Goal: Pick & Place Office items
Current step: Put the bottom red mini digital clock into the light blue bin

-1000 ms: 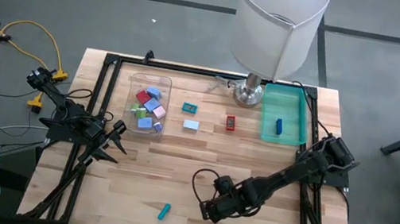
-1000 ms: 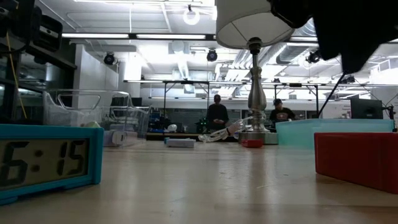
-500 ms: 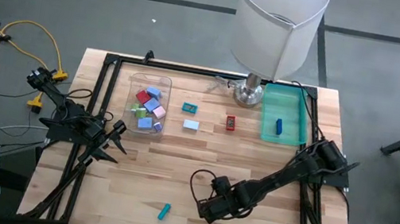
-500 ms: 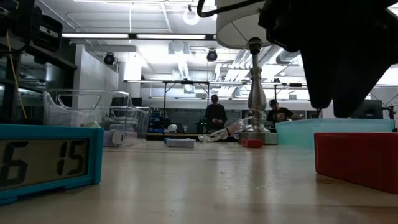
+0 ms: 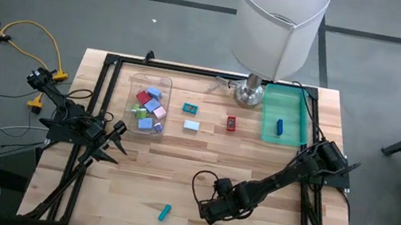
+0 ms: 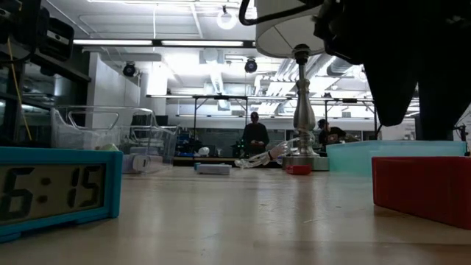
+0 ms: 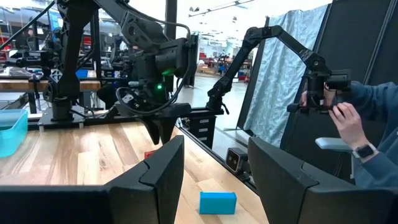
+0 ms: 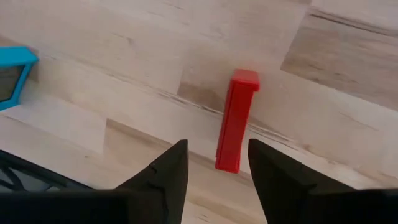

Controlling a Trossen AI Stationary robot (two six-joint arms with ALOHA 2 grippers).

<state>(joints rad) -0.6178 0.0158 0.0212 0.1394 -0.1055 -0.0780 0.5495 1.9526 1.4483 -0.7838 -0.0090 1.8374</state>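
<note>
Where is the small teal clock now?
In the high view, the teal clock lies on the wooden table near its front edge, a little left of the right end effector. It stands apart from the clear bin farther back.

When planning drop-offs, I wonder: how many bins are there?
2. The clear bin, holding several pieces, is on the left arm's side; the teal tray is on the right arm's side beside the lamp.

Both arms are matte black and slim, built of jointed segments with black cables looping beside the links. The right gripper (image 5: pixel 203 211) ends in two dark, wedge-shaped fingers (image 8: pixel 163 171); the left gripper (image 5: pixel 121 143) carries matching angular black fingers (image 7: pixel 163 169), smooth and unmarked.
</note>
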